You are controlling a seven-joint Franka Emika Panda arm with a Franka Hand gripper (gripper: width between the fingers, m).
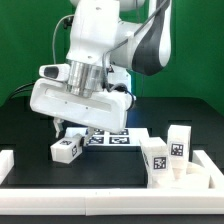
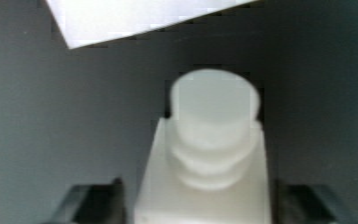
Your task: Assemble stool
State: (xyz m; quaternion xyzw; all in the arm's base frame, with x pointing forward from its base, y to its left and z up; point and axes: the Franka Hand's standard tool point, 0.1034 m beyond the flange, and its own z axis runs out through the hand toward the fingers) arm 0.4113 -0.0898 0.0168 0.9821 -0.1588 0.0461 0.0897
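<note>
In the wrist view, a white leg [image 2: 211, 150] lay flat between the two dark fingers [image 2: 91, 205], whose tips showed at either side of its base. Its long axis ran along the table, across the line of the gripper [image 2: 194, 205], and its rounded, stepped end pointed along the dark table [image 2: 51, 130]. The fingers stood apart from the leg's flanks, with the gripper opening, and the leg lay centred between the jaws.

Beyond the leg's tip, a white corner [image 2: 140, 20] cut into the frame; it was probably the marker board, though the picture was too blurred to be sure.

In the exterior view, the gripper [image 1: 68, 128] hung low over the table, close to a tagged white block [image 1: 67, 149] that seemed to be that leg's end or a part lying just beside it; which of the two could not be told. Just behind lay the marker board [image 1: 112, 137]. Toward the exterior view's right, two more legs [image 1: 168, 152] stood upright on a white piece [image 1: 185, 178] that may have been the seat, well apart from the gripper.

The coming move would likely turn on that sideways offset: the leg between the fingers lay flat on the table, and the seat lay off to the exterior view's right.
</note>
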